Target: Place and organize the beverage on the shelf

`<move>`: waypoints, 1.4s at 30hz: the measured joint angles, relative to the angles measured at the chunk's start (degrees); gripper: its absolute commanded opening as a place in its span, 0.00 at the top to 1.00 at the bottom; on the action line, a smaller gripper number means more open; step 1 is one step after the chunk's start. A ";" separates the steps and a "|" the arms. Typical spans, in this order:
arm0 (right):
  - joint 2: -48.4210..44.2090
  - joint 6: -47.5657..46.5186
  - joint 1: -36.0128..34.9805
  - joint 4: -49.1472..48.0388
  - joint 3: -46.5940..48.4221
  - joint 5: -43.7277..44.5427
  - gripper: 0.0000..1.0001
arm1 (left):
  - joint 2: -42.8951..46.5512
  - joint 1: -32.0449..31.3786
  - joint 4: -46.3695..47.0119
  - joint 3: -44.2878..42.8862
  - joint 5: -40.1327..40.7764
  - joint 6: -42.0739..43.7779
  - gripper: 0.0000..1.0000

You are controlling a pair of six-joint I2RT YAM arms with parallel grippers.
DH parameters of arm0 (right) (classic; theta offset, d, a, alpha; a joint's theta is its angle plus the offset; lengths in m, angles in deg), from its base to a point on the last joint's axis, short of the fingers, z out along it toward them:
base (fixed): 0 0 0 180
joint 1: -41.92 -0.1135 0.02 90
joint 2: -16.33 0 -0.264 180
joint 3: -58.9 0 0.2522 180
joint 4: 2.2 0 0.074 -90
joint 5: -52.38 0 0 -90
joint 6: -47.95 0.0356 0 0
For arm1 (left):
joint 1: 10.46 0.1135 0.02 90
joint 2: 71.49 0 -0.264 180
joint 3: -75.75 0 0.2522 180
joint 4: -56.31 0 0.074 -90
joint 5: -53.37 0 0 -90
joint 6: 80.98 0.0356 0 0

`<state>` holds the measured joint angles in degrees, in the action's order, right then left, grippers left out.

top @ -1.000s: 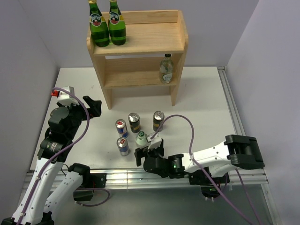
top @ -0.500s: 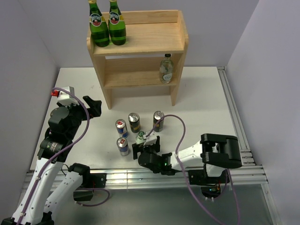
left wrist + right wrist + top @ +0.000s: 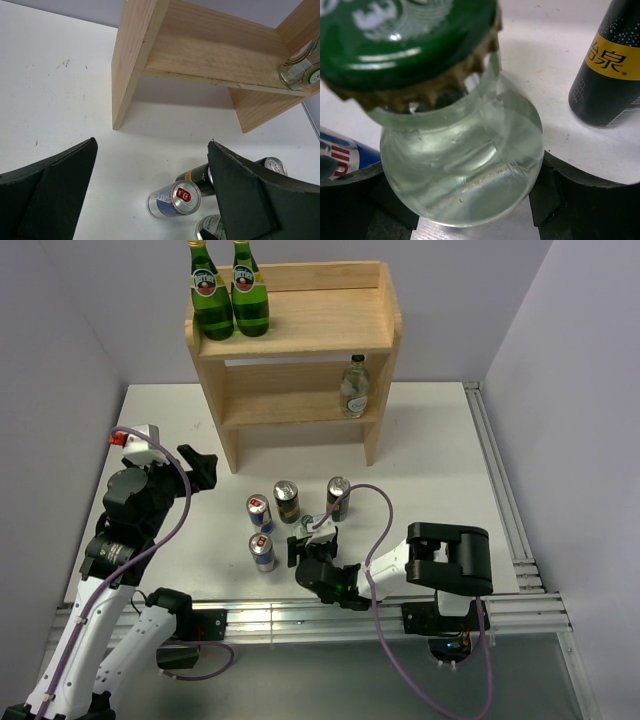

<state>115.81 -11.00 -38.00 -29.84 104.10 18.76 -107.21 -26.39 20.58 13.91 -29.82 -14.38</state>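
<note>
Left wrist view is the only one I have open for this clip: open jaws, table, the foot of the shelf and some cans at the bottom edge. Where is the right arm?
Observer: The right gripper is down among the cans. Its jaws stand either side of an upright green-capped bottle. I cannot tell whether they press on the glass.
Operator: And the top tier of the shelf? My view cuts it off.
Observer: Two large green glass bottles stand side by side at its left end.
</note>
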 measured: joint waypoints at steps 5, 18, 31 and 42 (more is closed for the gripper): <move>-1.07 0.28 -0.42 2.78 -0.04 1.27 0.93 | 0.00 0.00 0.00 0.00 0.00 0.00 0.01; -26.34 -4.26 -8.26 30.51 9.05 8.81 1.00 | 0.44 0.00 0.00 0.00 0.02 0.00 0.01; -19.43 -16.76 18.01 35.78 33.27 -4.02 1.00 | 1.40 0.00 0.02 0.02 0.04 0.00 0.01; -6.34 -20.74 29.51 38.03 47.80 -10.69 1.00 | 1.42 0.00 0.02 0.07 -0.04 0.00 0.01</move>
<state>109.47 -31.74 -8.49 8.19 151.90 8.07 -105.79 -26.39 20.60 13.98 -29.86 -14.38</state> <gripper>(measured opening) 0.752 0.994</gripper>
